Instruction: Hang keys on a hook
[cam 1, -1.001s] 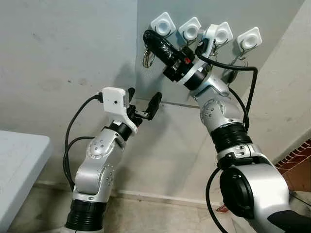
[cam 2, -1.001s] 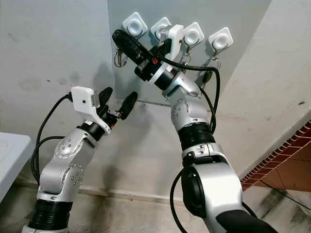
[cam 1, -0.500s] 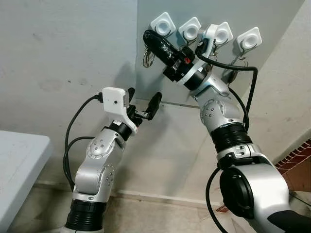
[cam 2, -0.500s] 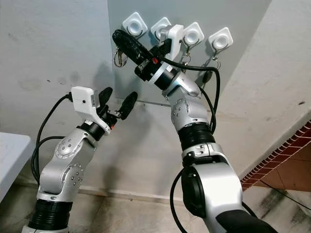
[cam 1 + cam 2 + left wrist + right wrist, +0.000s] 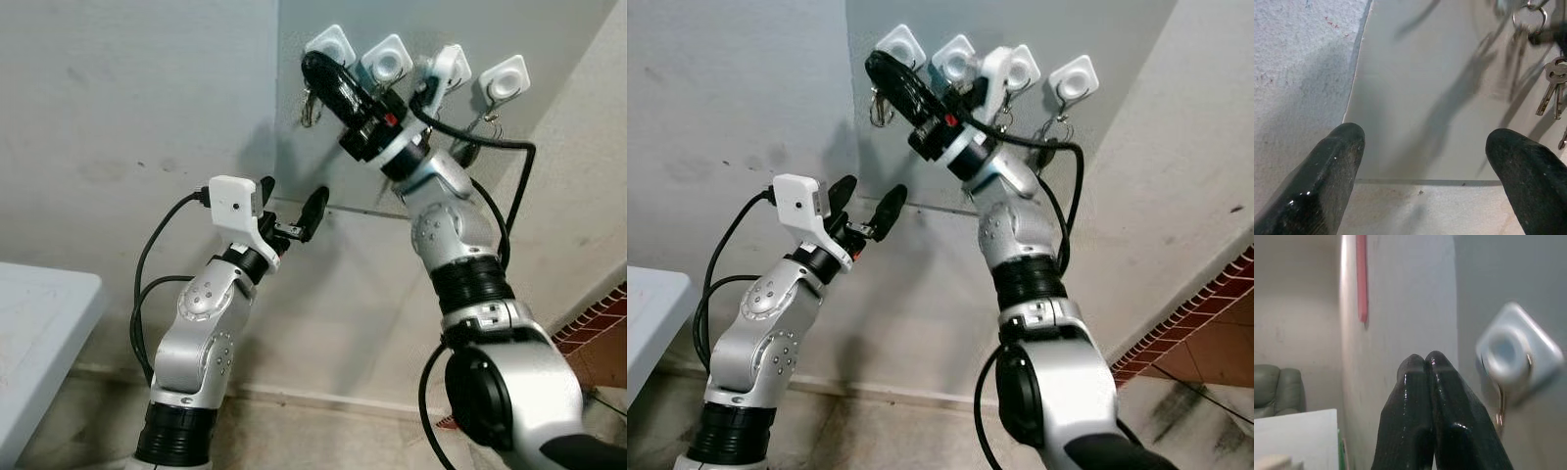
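Note:
Four white square hooks sit in a row on a grey wall panel (image 5: 333, 166). My right gripper (image 5: 313, 69) is raised to the leftmost hook (image 5: 328, 43), its black fingers pressed shut. A small bunch of keys on a ring (image 5: 311, 106) dangles from the fingertips, just under that hook. In the blurred right wrist view the hook (image 5: 1518, 352) lies close beside the shut fingers (image 5: 1430, 401), with a brass ring (image 5: 1501, 404) below it. My left gripper (image 5: 291, 211) is held lower, open, with nothing between its fingers (image 5: 1332, 166).
Other keys (image 5: 1553, 93) hang from the hooks further right (image 5: 506, 78). A white table (image 5: 39, 323) stands at the lower left. Red brick paving (image 5: 600, 311) lies at the lower right, beyond a slanted wall.
My right gripper has moved only slightly to the right with the keys, and is still at the leftmost hook. The left arm has stayed still.

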{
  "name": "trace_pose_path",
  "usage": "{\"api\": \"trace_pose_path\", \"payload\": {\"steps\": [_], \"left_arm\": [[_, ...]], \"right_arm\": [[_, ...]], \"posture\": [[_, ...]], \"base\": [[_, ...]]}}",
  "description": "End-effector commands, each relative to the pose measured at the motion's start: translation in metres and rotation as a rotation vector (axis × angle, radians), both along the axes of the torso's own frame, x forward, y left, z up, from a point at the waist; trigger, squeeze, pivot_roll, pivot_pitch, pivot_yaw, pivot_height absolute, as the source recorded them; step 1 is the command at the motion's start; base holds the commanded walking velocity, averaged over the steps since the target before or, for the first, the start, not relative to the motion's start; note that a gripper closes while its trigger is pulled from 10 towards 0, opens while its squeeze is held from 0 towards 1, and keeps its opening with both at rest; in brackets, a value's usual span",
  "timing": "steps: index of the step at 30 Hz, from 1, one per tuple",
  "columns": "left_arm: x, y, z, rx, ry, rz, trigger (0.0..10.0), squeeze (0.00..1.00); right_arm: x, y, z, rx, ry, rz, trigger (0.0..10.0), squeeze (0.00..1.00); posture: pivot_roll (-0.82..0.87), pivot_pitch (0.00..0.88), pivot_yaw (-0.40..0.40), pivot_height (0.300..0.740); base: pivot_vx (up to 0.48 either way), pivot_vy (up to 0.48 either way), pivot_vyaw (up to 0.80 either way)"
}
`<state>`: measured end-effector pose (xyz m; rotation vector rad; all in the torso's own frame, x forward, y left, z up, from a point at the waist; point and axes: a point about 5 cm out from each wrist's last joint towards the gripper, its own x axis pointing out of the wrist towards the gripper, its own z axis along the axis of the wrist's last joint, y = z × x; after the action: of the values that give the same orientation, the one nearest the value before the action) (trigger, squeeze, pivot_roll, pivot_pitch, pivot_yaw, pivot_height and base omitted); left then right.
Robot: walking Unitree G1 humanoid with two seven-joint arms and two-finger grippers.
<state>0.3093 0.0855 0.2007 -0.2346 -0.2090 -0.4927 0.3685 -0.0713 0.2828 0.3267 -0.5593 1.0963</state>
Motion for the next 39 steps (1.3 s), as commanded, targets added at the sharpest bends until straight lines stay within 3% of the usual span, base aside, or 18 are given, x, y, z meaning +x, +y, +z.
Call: {"api": "trace_pose_path", "payload": {"steps": [1, 18, 28, 34, 39], "left_arm": [[0.000, -0.005, 0.003, 0.000, -0.014, -0.013, 10.0, 0.00], [0.001, -0.004, 0.001, -0.007, -0.017, -0.008, 10.0, 0.00], [0.004, 0.003, -0.014, 0.007, 0.024, 0.031, 10.0, 0.00], [0.007, 0.007, -0.036, 0.008, 0.093, 0.059, 10.0, 0.00], [0.008, 0.011, -0.044, 0.010, 0.113, 0.081, 10.0, 0.00]], "right_arm": [[-0.004, 0.000, 0.006, -0.009, -0.035, 0.014, 10.0, 0.00], [-0.028, -0.008, -0.025, -0.076, 0.006, -0.036, 10.0, 0.00], [-0.050, -0.024, -0.071, -0.104, 0.133, -0.152, 10.0, 0.00], [-0.062, -0.035, -0.102, -0.086, 0.247, -0.289, 10.0, 0.00], [-0.067, -0.041, -0.115, -0.073, 0.304, -0.358, 10.0, 0.00]], "posture": [[0.00, 0.049, -0.089, 0.740], [-0.01, 0.031, -0.088, 0.740], [-0.01, 0.020, -0.084, 0.740], [-0.02, 0.009, -0.077, 0.740], [-0.02, 0.010, -0.070, 0.740]], "base": [[0.000, 0.000, 0.00], [0.000, 0.000, 0.00], [0.000, 0.000, 0.00], [0.000, 0.000, 0.00], [0.000, 0.000, 0.00]]}}
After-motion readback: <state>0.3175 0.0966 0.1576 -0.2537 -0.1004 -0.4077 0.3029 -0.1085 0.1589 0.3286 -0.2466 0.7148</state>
